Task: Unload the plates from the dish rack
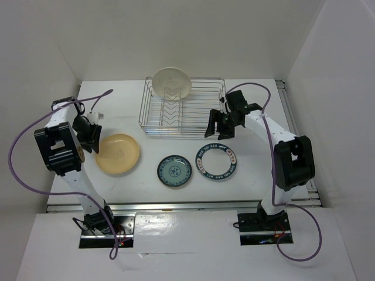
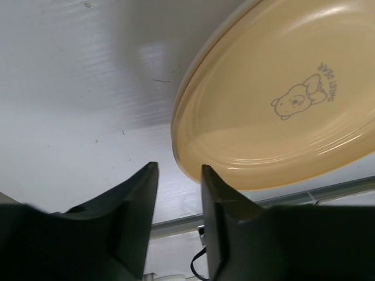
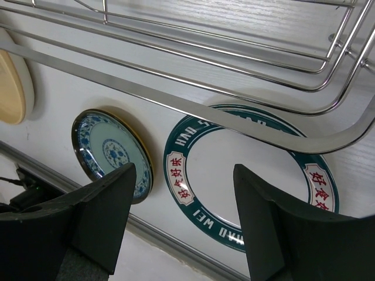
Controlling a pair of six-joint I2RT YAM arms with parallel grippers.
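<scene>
The silver wire dish rack (image 1: 181, 111) stands at the back middle of the table, and one cream plate (image 1: 171, 82) stands upright at its far end. Three plates lie flat in front of it: a tan plate (image 1: 118, 153), a small blue-patterned plate (image 1: 174, 171) and a dark-rimmed plate with red marks (image 1: 216, 162). My left gripper (image 1: 94, 140) is open beside the tan plate's (image 2: 275, 99) left rim, with nothing between its fingers (image 2: 140, 199). My right gripper (image 1: 220, 133) hangs open and empty over the rack's near right corner, above the dark-rimmed plate (image 3: 252, 187).
White walls close in the table at the back and both sides. A metal rail (image 1: 181, 205) runs along the near edge. The rack's front wire (image 3: 193, 108) crosses the right wrist view just past the fingers. The blue-patterned plate (image 3: 108, 152) lies left of them.
</scene>
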